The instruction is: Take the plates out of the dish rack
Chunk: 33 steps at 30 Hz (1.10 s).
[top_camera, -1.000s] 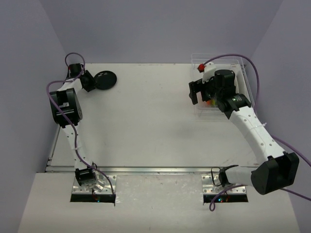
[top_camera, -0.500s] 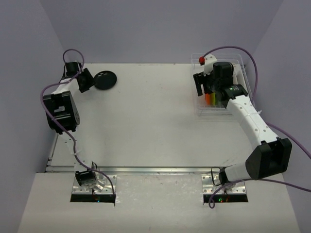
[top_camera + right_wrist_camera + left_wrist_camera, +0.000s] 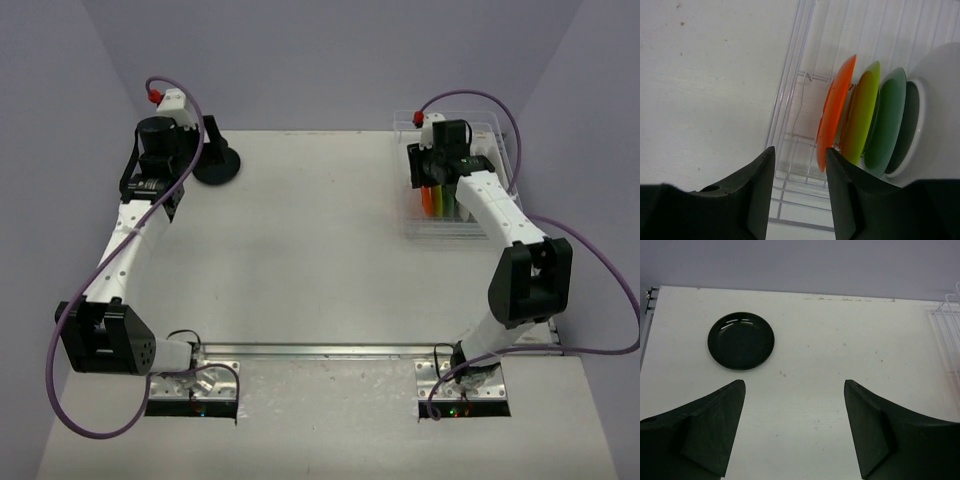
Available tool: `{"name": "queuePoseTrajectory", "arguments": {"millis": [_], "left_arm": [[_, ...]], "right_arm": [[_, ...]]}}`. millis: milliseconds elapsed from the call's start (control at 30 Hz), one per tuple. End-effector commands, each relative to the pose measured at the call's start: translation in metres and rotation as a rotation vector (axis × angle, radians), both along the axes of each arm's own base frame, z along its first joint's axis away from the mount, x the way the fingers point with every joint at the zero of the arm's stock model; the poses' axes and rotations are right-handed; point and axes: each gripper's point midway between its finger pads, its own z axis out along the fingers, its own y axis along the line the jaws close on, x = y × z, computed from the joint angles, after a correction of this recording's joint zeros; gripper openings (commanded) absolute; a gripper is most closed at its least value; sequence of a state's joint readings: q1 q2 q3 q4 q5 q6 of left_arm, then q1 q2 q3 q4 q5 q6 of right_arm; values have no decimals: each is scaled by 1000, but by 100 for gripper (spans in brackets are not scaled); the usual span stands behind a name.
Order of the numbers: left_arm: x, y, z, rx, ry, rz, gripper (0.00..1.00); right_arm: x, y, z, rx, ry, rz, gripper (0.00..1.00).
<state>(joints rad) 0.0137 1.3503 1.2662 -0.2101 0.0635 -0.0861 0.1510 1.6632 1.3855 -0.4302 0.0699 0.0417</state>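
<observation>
Unloading stage: early, I judge; one plate is out and a row waits in the rack.
Left gripper point(image 3: 794, 390): jaws spread wide, empty; far left of the clear plastic tined dish rack point(image 3: 786, 85), hovering near the black plate without touching it.
Glossy black round plate point(image 3: 741, 341): flat on the white table point(image 3: 300, 250), well left of the rack; likely the drop zone, away from the right arm's reach.
Right gripper point(image 3: 799, 155): jaws parted slightly, nothing between them; over the rack's left edge, just beside the orange plate, likely lined up to pinch its rim.
Orange round plate point(image 3: 835, 110): on edge between tines, leftmost, most reachable.
Yellow-green plate point(image 3: 862, 115), green plate point(image 3: 887, 120): upright, packed close behind it.
White round dish point(image 3: 935, 95): at the row's right end; contact with its neighbours unclear.
</observation>
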Motion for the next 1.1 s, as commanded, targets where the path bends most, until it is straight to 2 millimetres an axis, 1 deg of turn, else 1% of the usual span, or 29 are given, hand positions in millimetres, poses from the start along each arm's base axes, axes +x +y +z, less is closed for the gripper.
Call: {"name": "queuePoseTrajectory", "arguments": {"millis": [0, 67, 133, 233, 333, 433, 567, 600, 633, 767, 867, 900, 933, 967, 1067], "left_arm": [[-11, 0, -8, -7, 32, -4, 78], [-14, -5, -8, -16, 35, -17, 79], [-16, -5, -10, -18, 40, -18, 80], [-15, -7, -19, -30, 63, -23, 80], [-14, -10, -25, -44, 79, -34, 80], [-13, -12, -26, -54, 84, -39, 80], [-12, -11, -25, -49, 80, -36, 80], [-13, -11, -25, -49, 81, -36, 80], [-13, -11, -26, -49, 82, -34, 80], [-13, -11, -30, -54, 92, -33, 80], [-13, -11, -34, -57, 101, -30, 80], [-13, -11, -36, -57, 106, -31, 80], [-12, -11, -38, -57, 111, -32, 81], [-12, -11, -39, -56, 112, -30, 81], [-10, -11, -45, -59, 125, -30, 83]], "right_arm": [[18, -8, 5, 61, -18, -67, 45], [21, -11, 0, 69, -7, -82, 45], [23, -13, -4, 80, 2, -93, 45], [26, -16, -9, 93, 14, -104, 45], [28, -16, -20, 114, 41, -104, 44], [30, -19, -30, 126, 63, -116, 43], [34, -13, -35, 179, 81, -96, 34], [34, -14, -36, 191, 84, -99, 30], [35, -13, -35, 200, 83, -96, 26], [37, -16, -32, 217, 83, -100, 19], [37, -20, -29, 244, 88, -106, 5], [37, -20, -27, 259, 92, -107, 2], [37, -23, -24, 275, 92, -113, 0], [39, -34, -18, 289, 83, -133, 0], [36, -34, -2, 374, 75, -116, 0]]}}
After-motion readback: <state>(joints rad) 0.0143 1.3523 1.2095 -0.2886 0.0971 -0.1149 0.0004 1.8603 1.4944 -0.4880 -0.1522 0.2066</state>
